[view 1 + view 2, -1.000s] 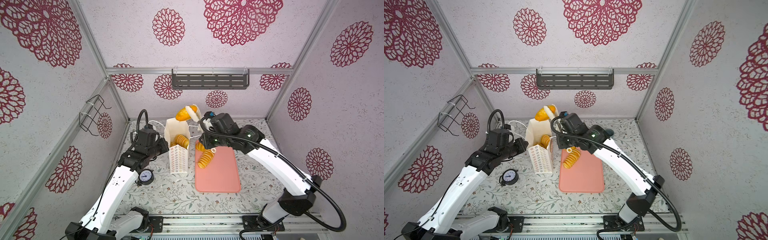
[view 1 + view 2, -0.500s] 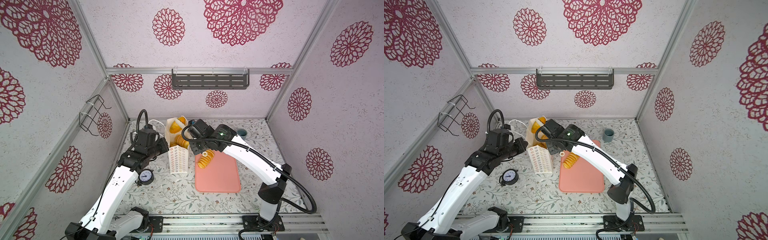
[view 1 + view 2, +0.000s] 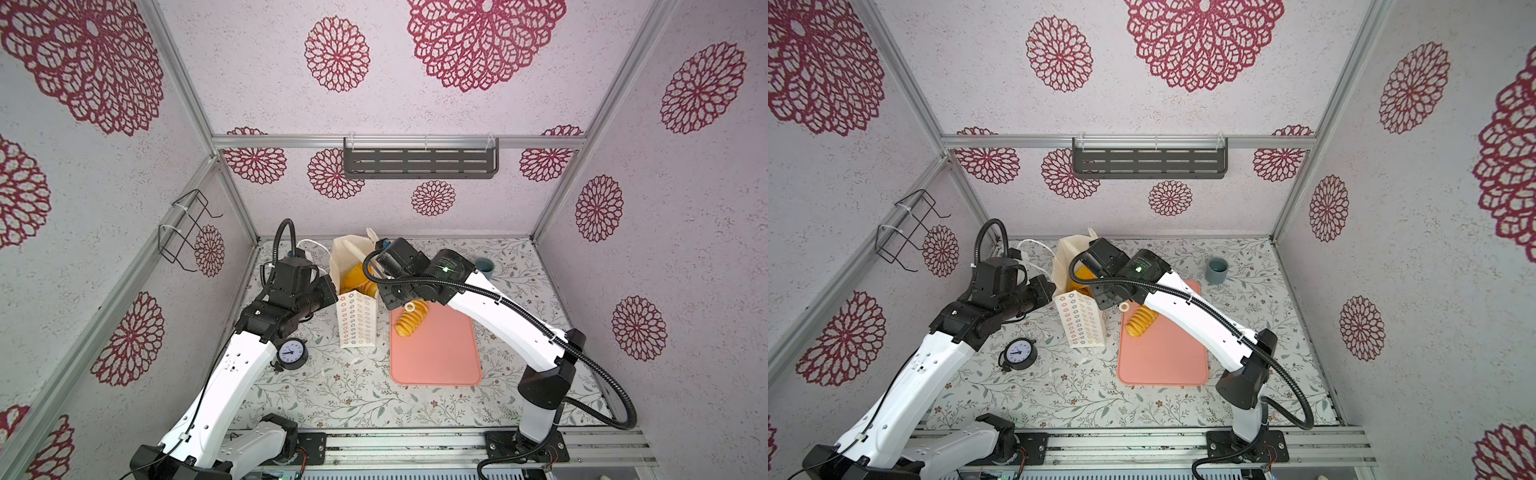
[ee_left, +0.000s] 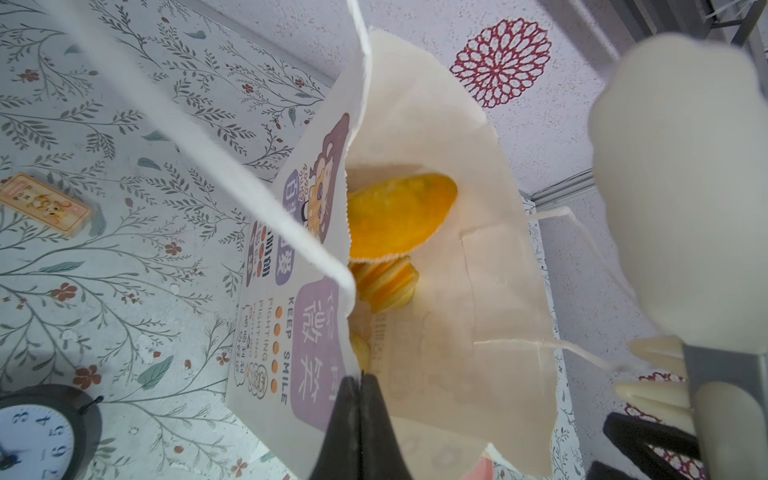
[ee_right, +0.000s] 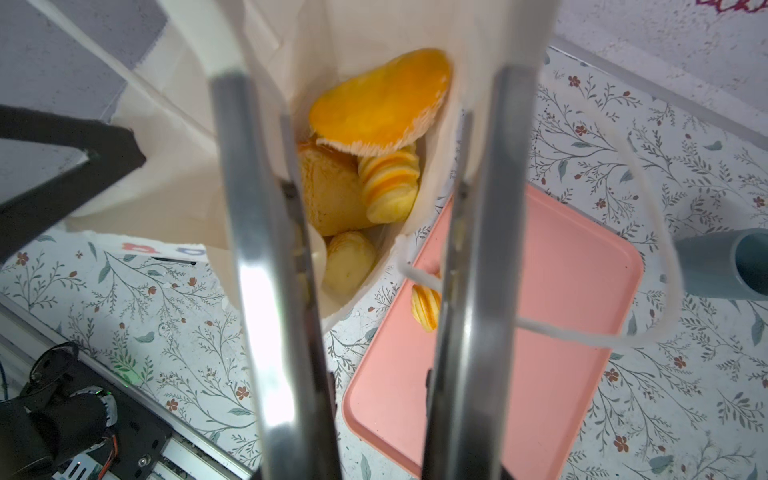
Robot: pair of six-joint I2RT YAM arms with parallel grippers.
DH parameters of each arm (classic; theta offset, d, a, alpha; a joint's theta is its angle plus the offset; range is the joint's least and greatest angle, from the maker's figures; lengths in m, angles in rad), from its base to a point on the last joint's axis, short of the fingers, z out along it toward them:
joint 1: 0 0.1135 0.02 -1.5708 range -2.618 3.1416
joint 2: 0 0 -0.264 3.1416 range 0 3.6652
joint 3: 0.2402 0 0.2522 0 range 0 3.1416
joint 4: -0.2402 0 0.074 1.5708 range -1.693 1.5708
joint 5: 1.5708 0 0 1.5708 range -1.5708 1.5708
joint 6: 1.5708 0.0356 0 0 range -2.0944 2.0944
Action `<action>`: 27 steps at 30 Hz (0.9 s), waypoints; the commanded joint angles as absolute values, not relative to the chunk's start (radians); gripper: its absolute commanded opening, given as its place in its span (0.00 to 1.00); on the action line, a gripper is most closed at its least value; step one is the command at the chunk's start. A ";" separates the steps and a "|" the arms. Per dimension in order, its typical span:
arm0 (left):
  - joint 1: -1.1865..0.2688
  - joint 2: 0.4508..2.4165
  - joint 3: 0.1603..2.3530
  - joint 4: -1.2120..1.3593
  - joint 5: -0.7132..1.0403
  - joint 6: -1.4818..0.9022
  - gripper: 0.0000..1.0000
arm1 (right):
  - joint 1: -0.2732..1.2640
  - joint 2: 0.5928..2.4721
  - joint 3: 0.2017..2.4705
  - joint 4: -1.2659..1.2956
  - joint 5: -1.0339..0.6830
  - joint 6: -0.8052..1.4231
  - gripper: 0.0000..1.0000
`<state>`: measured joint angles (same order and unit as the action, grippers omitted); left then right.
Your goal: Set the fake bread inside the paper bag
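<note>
The white paper bag (image 3: pixel 357 320) (image 3: pixel 1081 320) stands upright left of the pink tray (image 3: pixel 436 357). My left gripper (image 3: pixel 334 291) (image 4: pixel 359 378) is shut on the bag's printed wide side at the rim. Over the bag's mouth, my right gripper (image 3: pixel 370 274) (image 5: pixel 372 50) is open with nothing between its fingers. Inside the bag lie fake breads: an oval bun (image 5: pixel 382 104) (image 4: pixel 399 216) on top, a ridged spiral roll (image 5: pixel 388 183), a flaky pastry (image 5: pixel 328 191) and another roll (image 5: pixel 349 262). Two spiral rolls lie on the tray.
A grey cup (image 3: pixel 484 266) (image 3: pixel 1217 270) stands at the back right. A small black clock (image 3: pixel 292 353) (image 3: pixel 1018 353) sits by the left arm. A small flat card (image 4: pixel 43 203) lies on the table. The bag's cord handle (image 5: pixel 648 232) loops over the tray side.
My right gripper carried the oval bun from above the bag down to its mouth and opened. The bun now lies inside the bag. The left gripper kept its hold.
</note>
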<state>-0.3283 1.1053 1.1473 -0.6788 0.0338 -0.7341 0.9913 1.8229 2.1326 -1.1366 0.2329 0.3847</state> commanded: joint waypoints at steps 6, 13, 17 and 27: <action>-0.320 1.100 1.168 -0.699 0.016 -0.733 0.09 | 0.978 1.607 2.041 -1.075 0.300 0.414 0.37; -0.322 1.101 1.188 -0.722 0.003 -0.729 0.51 | 0.803 1.305 1.639 -1.009 0.178 0.485 0.37; -0.324 1.107 1.203 -0.733 0.000 -0.731 0.74 | 0.685 1.176 1.401 -0.979 0.061 0.510 0.37; -0.342 1.106 1.221 -0.761 -0.038 -0.736 1.00 | 0.666 1.200 1.113 -0.857 -0.014 0.524 0.41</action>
